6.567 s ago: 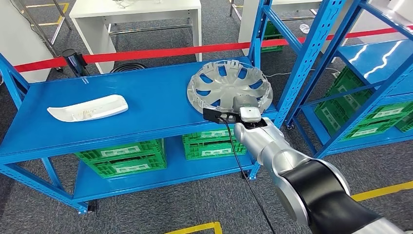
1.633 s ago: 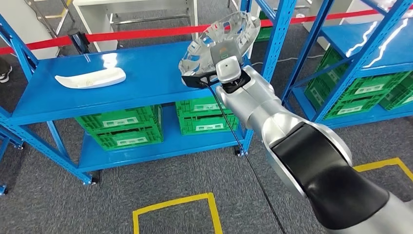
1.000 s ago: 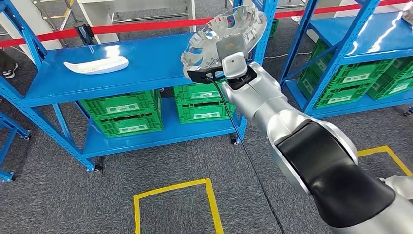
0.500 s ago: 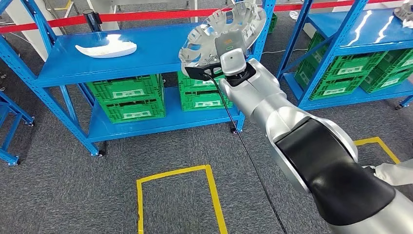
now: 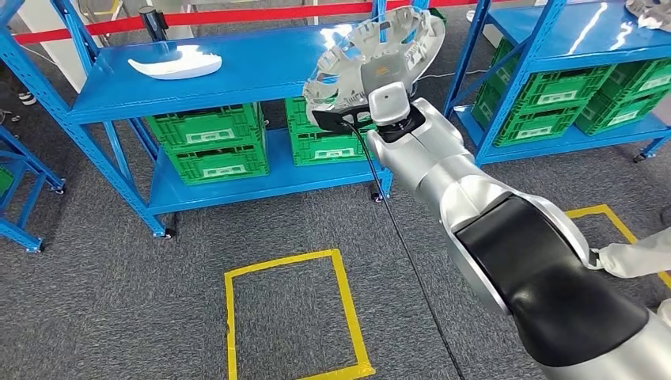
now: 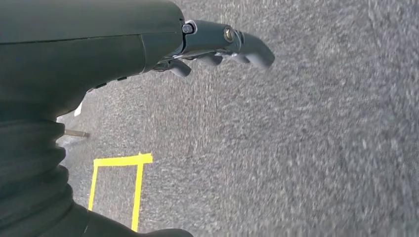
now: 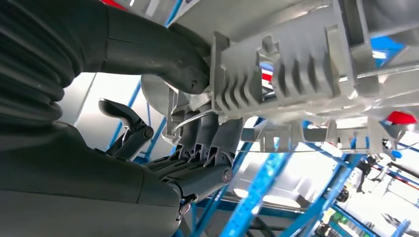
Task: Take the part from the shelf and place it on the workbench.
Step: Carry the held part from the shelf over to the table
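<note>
Hubcap-style part [image 5: 375,49] is off the shelf [image 5: 237,75] and up in the air, held by my right hand [image 5: 385,89] at its near rim. It rides above and ahead of the hand, tilted steeply, open ribbed side facing back toward me. Shelf deck sits beyond and below the hand, with no contact that I can see.

Right wrist view shows the grasp: thumb [image 7: 163,54] presses on one face of the rim, fingers [image 7: 207,138] curl under the ribbed edge on the other. One finger sticks out free beside the grip. So it's a rim pinch, not a full wrap.

Left hand [image 6: 217,47] hangs over grey carpet, fingers loosely apart, holding nothing.

Handling, my read: thin moulded plastic, light, stiff enough to hold shape but likely to flex at the rim. The disc is wide and the grip is at one edge, so it levers on the fingers; fast swings could twist it out. Ribs give the fingers something to catch on, which helps. Spokes and clips look snappable, so no knocking it on the blue uprights [image 5: 467,63] just beside the hand.

Best hold is where it is now: rim, on a ribbed section.

Workbench isn't visible to me. White curved piece [image 5: 176,62] lies on the shelf, well off to the left of the hand.
</note>
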